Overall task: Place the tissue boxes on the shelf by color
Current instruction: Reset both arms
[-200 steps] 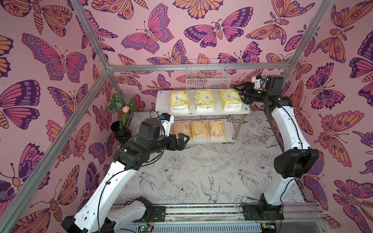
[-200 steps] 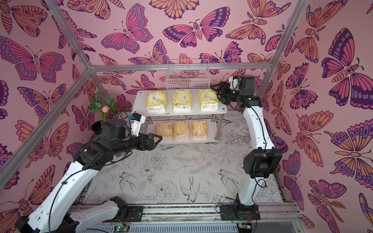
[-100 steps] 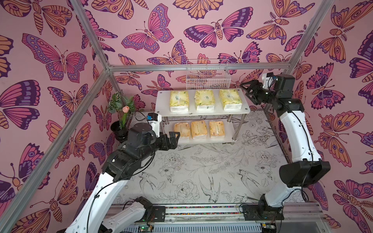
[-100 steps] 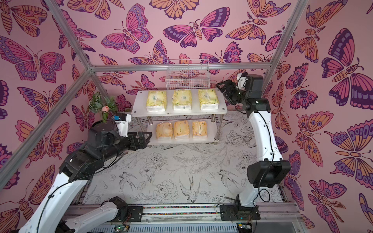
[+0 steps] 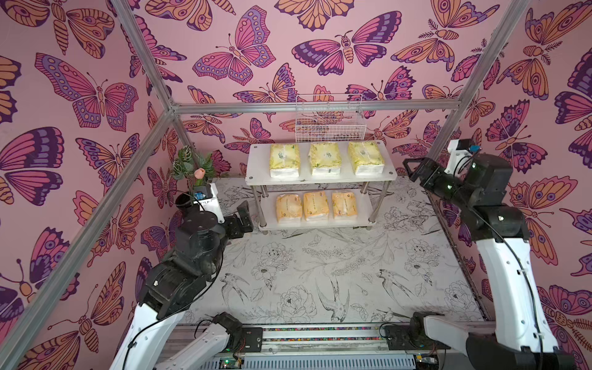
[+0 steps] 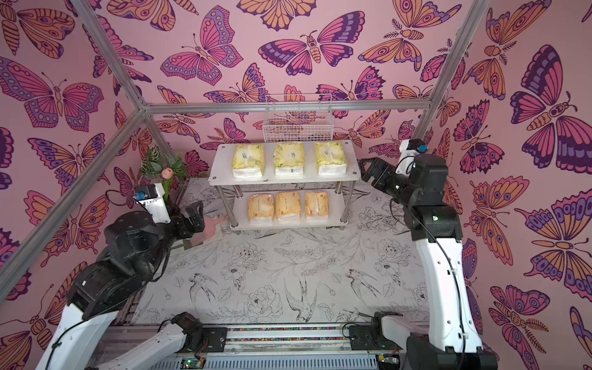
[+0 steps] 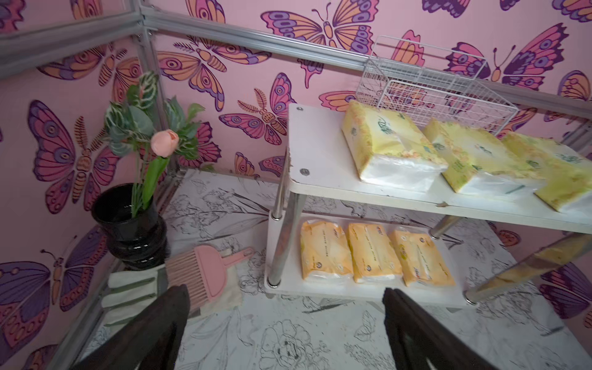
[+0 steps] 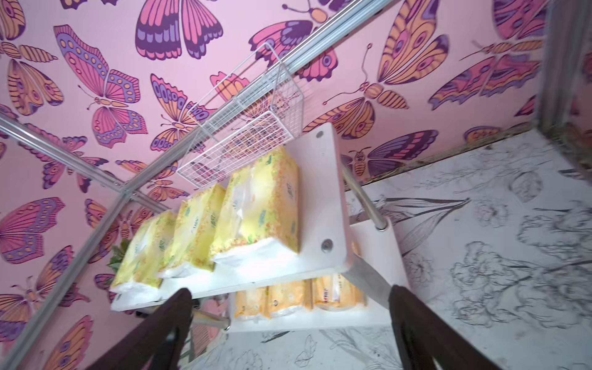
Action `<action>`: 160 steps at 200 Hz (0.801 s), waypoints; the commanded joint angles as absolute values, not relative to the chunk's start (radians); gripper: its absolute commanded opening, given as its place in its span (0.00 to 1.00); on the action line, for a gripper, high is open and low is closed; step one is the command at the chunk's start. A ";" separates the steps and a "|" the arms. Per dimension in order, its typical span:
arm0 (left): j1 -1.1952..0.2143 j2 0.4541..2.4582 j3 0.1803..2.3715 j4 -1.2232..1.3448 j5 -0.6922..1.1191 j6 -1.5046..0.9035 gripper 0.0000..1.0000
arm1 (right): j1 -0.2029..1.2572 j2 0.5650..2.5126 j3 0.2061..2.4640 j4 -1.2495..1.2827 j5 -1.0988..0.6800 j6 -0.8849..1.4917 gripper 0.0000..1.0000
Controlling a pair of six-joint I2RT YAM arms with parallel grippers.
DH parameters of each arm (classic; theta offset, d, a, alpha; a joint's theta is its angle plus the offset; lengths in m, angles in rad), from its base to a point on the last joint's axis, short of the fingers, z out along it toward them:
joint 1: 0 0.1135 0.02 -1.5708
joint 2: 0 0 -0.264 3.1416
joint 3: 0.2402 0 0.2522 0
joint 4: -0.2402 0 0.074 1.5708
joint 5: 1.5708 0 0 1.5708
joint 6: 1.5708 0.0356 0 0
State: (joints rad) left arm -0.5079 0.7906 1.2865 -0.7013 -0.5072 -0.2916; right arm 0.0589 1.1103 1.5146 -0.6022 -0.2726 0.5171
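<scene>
Tissue boxes — soft, light, film-wrapped, so they will likely dent and slip under a pinch; the short width looks the best hold. Three yellow-green packs lie on the shelf's top board, three orange packs on the lower. The left end effector and right end effector hang empty beside it, jaws apart. Below is a flower-printed worktop, with butterfly walls close around.

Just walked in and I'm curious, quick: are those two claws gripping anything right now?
Left gripper: open, holding nothing.
Right gripper: open, holding nothing.
</scene>
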 commanded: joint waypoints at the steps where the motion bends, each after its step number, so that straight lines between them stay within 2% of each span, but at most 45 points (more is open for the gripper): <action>1: -0.495 0.763 1.177 -0.556 -0.637 -0.151 1.00 | 0.056 1.005 1.387 -0.604 -0.045 0.428 0.99; 37: -0.462 0.710 0.936 -0.272 -0.657 0.003 1.00 | 0.057 0.878 1.117 -0.485 0.242 0.364 0.99; 57: -0.415 0.705 0.820 -0.179 -0.590 0.027 1.00 | 0.056 0.843 0.961 -0.350 0.334 0.304 0.99; 85: -0.347 0.739 0.682 -0.055 -0.563 0.005 1.00 | 0.055 0.848 0.794 -0.190 0.391 0.204 0.99; 121: -0.246 0.862 0.523 0.130 -0.454 -0.016 1.00 | 0.055 0.845 0.661 -0.045 0.413 0.195 0.99; 160: -0.190 1.054 0.376 0.496 -0.463 -0.002 1.00 | 0.056 0.950 0.528 0.105 0.497 0.189 0.99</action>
